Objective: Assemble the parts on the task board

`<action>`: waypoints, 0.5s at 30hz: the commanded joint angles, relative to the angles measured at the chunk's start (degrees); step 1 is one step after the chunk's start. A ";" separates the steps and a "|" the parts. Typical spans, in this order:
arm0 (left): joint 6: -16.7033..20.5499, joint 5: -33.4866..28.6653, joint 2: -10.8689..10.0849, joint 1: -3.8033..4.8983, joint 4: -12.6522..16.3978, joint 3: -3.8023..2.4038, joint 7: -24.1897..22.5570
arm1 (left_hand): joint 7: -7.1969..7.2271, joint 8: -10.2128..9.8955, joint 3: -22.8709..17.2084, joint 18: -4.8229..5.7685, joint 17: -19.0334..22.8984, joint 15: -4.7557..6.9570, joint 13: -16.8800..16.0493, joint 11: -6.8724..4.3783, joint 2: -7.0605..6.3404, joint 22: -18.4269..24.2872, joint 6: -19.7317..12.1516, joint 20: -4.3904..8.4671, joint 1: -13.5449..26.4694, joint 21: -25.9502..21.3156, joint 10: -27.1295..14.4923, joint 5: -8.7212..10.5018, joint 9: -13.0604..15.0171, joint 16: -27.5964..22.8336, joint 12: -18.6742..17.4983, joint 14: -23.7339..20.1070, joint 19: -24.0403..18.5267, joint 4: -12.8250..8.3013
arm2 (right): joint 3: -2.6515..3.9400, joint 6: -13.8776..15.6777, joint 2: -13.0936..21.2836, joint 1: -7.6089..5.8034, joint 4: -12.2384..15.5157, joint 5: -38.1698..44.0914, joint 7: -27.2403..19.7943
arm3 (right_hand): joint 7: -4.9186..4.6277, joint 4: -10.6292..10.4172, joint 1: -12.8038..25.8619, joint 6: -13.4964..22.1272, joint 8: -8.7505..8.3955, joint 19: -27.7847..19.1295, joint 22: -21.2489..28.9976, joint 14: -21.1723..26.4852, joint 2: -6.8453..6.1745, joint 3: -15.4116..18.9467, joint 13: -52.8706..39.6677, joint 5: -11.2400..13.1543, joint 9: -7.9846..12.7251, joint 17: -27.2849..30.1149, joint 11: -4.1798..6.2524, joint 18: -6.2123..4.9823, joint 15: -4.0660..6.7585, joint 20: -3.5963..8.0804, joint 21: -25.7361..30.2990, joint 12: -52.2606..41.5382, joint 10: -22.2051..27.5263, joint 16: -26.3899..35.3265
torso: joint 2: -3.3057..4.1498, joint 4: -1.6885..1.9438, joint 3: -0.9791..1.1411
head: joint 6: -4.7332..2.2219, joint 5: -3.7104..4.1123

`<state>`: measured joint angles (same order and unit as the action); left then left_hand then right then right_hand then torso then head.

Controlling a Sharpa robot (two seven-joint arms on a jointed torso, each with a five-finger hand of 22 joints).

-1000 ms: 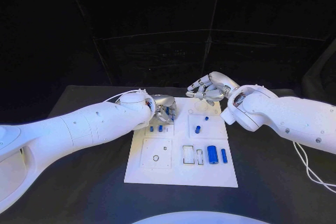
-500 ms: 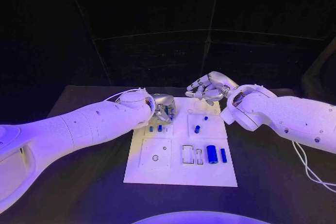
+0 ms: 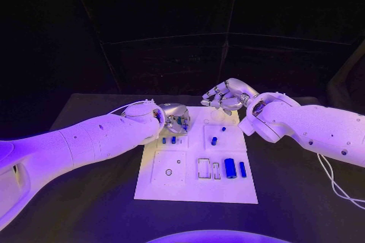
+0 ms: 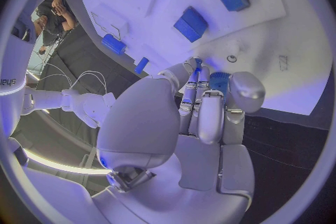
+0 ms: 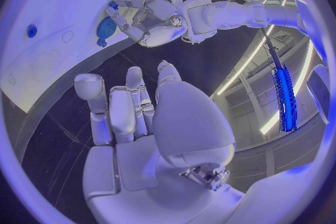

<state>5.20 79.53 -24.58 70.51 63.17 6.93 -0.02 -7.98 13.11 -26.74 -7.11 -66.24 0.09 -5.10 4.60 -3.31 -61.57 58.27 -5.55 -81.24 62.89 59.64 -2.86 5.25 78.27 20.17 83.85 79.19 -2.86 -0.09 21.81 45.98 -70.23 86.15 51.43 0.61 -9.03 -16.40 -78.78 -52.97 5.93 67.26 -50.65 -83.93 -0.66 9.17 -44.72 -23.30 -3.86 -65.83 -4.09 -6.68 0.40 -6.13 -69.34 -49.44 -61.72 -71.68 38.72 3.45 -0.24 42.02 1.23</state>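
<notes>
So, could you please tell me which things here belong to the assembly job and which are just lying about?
Belonging to the job:
- task board
- blue parts on it
- left hand, over the board's far left corner
- right hand, beyond the board's far edge

Just lying about:
- white cable on the black table

Matt white task board [image 3: 171, 187] — glossy blue plastic parts [image 3: 230, 167].

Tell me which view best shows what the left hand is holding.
Left wrist view: the left hand has its fingertips closed round a blue part just over the task board. The head view shows that hand at the board's far left corner, part hidden. The right wrist view shows it from afar, something blue beside the fingers.
</notes>
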 commanded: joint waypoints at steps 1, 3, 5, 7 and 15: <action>4.55 -1.24 -0.75 0.12 1.20 -0.12 -2.61 | -0.10 -0.42 -0.44 0.61 -0.02 0.17 0.11 -0.13 0.07 -0.07 0.55 0.07 0.66 0.37 0.63 -0.04 -0.11 0.33 -0.49 0.18 0.29 -0.07 | 0.03 0.21 0.06 -0.10 0.13 -0.13 -0.58 | -0.09 0.09 0.12 0.47 0.36 -0.33 0.02 0.06 0.54 0.40 -0.02 -0.19 -0.09 0.03 -0.05 -1.11 -0.17 0.09 0.29 0.20 0.25 0.23 | 0.01 0.09 -0.02 | -0.11 -0.06; 5.31 -1.61 -1.37 0.12 1.97 -0.19 -2.64 | -0.10 -0.46 -0.55 0.61 -0.04 0.18 0.18 -0.14 0.00 -0.10 0.66 0.08 0.75 0.39 0.78 -0.04 -0.14 0.37 -0.60 0.21 0.30 -0.10 | 0.03 0.23 0.08 -0.10 0.13 -0.13 -0.61 | -0.09 0.09 0.12 0.47 0.36 -0.33 0.02 0.06 0.54 0.40 -0.02 -0.19 -0.09 0.03 -0.05 -1.11 -0.17 0.09 0.29 0.20 0.25 0.23 | -0.01 0.12 -0.03 | -0.12 -0.08; 5.80 -1.79 -1.88 0.12 2.57 -0.26 -2.68 | -0.10 -0.49 -0.61 0.61 -0.03 0.19 0.21 -0.15 -0.02 -0.09 0.70 0.09 0.79 0.37 0.86 -0.04 -0.15 0.38 -0.64 0.22 0.29 -0.11 | 0.03 0.27 0.09 -0.10 0.12 -0.13 -0.63 | -0.09 0.09 0.12 0.47 0.36 -0.33 0.02 0.06 0.54 0.40 -0.02 -0.19 -0.09 0.03 -0.05 -1.11 -0.17 0.09 0.29 0.20 0.25 0.23 | 0.03 0.07 -0.04 | -0.17 -0.15; 6.26 -1.93 -2.50 0.12 3.30 -0.38 -2.70 | -0.10 -0.49 -0.61 0.61 -0.03 0.19 0.21 -0.15 -0.02 -0.09 0.70 0.09 0.79 0.37 0.86 -0.04 -0.15 0.38 -0.64 0.22 0.29 -0.11 | 0.03 0.29 0.10 -0.10 0.11 -0.13 -0.66 | -0.09 0.09 0.12 0.47 0.36 -0.33 0.02 0.06 0.54 0.40 -0.02 -0.19 -0.09 0.03 -0.05 -1.11 -0.17 0.09 0.29 0.20 0.25 0.23 | 0.05 0.09 -0.07 | -0.18 -0.16; 7.41 -2.27 -5.74 0.12 6.77 -2.49 -2.54 | -0.11 -0.59 -0.79 0.63 -0.14 0.20 0.33 -0.16 -0.16 -0.23 0.84 0.10 0.90 0.48 1.06 -0.04 -0.20 0.48 -0.85 0.28 0.34 -0.20 | 0.03 0.32 0.14 -0.09 0.02 -0.13 -0.77 | -0.07 0.10 0.07 0.40 0.45 -0.31 0.04 0.06 0.66 0.44 -0.18 -0.23 -0.11 0.04 -0.04 -1.11 -0.17 0.09 0.34 -0.03 0.12 0.25 | 0.02 0.09 -0.02 | -0.38 -0.46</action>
<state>10.64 78.09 -29.94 70.53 69.34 4.63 -1.84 -7.98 12.88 -27.30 -7.12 -66.33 0.09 -4.71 4.41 -3.54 -61.76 58.66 -5.55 -81.02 63.24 60.43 -2.85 5.09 78.55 19.50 83.85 79.19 -3.08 -0.10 21.83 46.11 -70.23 86.11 51.43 0.52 -9.03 -16.23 -78.78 -52.97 6.23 67.26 -50.66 -83.93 -0.66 9.34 -44.83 -23.30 -3.93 -65.83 -4.09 -6.68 0.40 -6.13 -69.34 -49.44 -61.72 -71.68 38.72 3.55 -0.27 41.72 0.83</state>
